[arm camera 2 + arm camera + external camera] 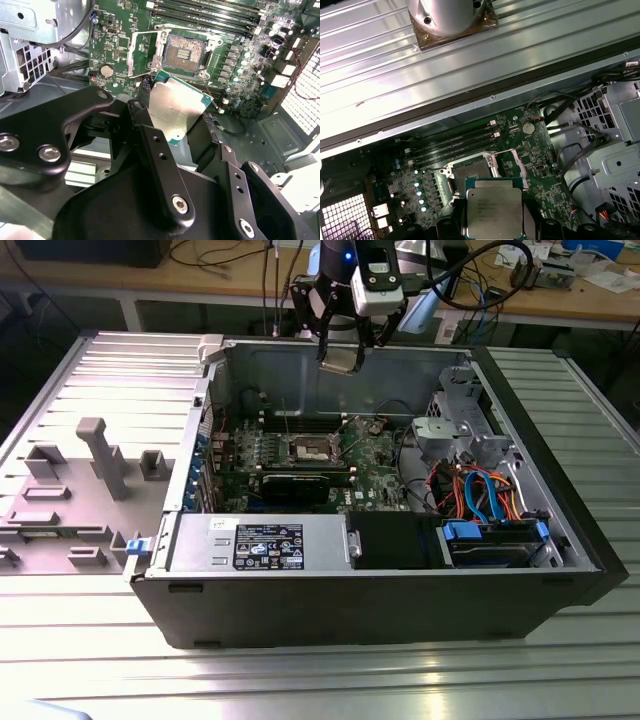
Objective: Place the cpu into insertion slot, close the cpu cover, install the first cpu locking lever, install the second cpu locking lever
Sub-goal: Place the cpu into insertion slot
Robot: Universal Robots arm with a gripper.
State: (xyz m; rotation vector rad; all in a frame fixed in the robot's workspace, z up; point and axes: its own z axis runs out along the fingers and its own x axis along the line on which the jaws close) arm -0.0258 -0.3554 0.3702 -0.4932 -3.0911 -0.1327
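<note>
Above the open computer case [350, 612], gripper [342, 360] hangs with fingers [150, 137] clamped on the cpu [177, 107], one on each opposite edge, clear of the motherboard [116, 46]. Socket [183, 53] sits bare mid-board, cover [144, 50] swung open beside it.

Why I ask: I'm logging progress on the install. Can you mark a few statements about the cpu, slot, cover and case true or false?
1. The gripper holds the cpu. True.
2. The cpu sits in the insertion slot. False: the slot is empty, and the cpu hangs above the board, apart from it.
3. The cpu cover is shut over the slot. False: it is swung open beside the slot.
4. The computer case is open, its board in view. True.
</note>
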